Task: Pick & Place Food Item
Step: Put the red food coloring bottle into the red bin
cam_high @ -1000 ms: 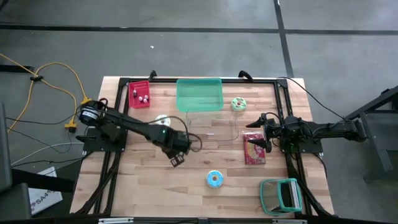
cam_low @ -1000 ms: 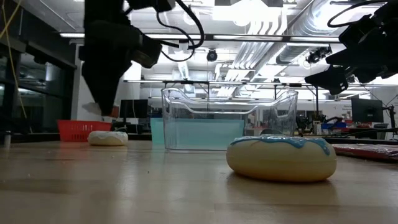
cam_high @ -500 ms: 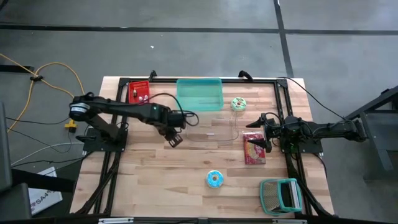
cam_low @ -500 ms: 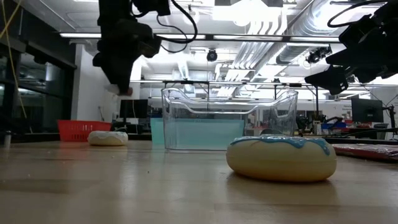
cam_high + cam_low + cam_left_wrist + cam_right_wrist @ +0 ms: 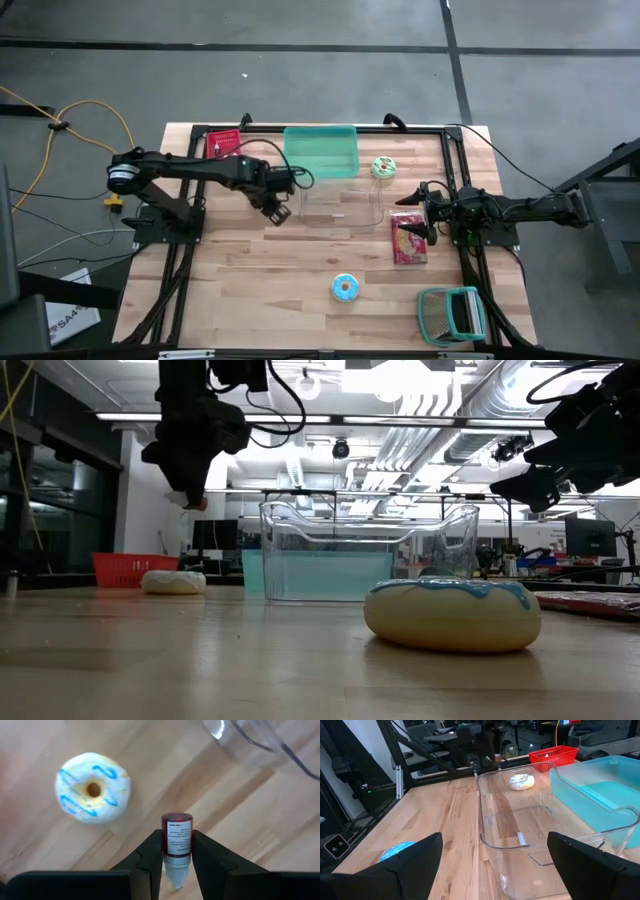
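The left gripper [image 5: 177, 851] hangs above the wooden surface [image 5: 300, 270], just left of the clear container [image 5: 340, 208], with its fingers [image 5: 150, 855] clamped on a small red bottle [image 5: 176, 840] bearing a white label. The bottle's pale cap end is fully visible in the left wrist view, and its label print is too small to read. In the high view the bottle itself cannot be made out inside the dark gripper [image 5: 277, 211]; in the low view only a small reddish tip [image 5: 199, 504] shows under the arm.

On the surface below and beside the left gripper lies a white donut with blue icing [image 5: 93, 787]; in the high view the arm hides most of it. A corner of the clear container [image 5: 260, 742] is cut off in the left wrist view.

The right gripper [image 5: 420, 205] waits above the right side of the surface, its fingers [image 5: 405, 865] spread wide apart and holding nothing. Near it lies a red food packet [image 5: 409, 240], partly under the arm.

Beyond the clear container sit a teal bin [image 5: 321, 152], a red basket [image 5: 224, 150] at the far left and a green donut [image 5: 383, 167]. Nearer lie a second blue-iced donut [image 5: 344, 288] and, at the near right corner, a teal wire basket [image 5: 452, 312].
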Controlling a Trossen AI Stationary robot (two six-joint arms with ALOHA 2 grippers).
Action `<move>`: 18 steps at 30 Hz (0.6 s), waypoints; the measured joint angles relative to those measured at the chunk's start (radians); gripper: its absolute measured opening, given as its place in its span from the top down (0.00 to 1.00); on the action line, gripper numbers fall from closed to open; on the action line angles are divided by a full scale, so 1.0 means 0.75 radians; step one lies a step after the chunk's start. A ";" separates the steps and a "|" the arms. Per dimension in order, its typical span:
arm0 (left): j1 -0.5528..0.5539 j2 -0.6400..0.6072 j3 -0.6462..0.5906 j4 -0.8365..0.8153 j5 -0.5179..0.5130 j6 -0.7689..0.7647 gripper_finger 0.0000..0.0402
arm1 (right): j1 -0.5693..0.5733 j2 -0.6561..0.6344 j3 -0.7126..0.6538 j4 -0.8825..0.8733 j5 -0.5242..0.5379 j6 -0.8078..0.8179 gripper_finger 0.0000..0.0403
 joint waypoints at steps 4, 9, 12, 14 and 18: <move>0.093 -0.009 0.000 -0.005 0.000 -0.008 0.78 | 0.000 0.000 0.000 0.000 0.000 0.000 0.13; 0.246 -0.015 0.000 -0.012 -0.003 -0.030 0.78 | 0.000 0.000 0.000 0.000 0.000 0.000 0.13; 0.350 -0.015 0.000 -0.020 -0.005 -0.033 0.78 | 0.000 0.000 0.000 0.000 0.000 0.000 0.13; 0.423 -0.015 0.000 -0.033 -0.007 -0.036 0.78 | 0.000 0.000 0.000 0.000 0.000 0.000 0.13; 0.570 -0.015 0.000 -0.066 -0.023 -0.077 0.78 | 0.000 0.000 0.000 -0.001 0.000 0.000 0.13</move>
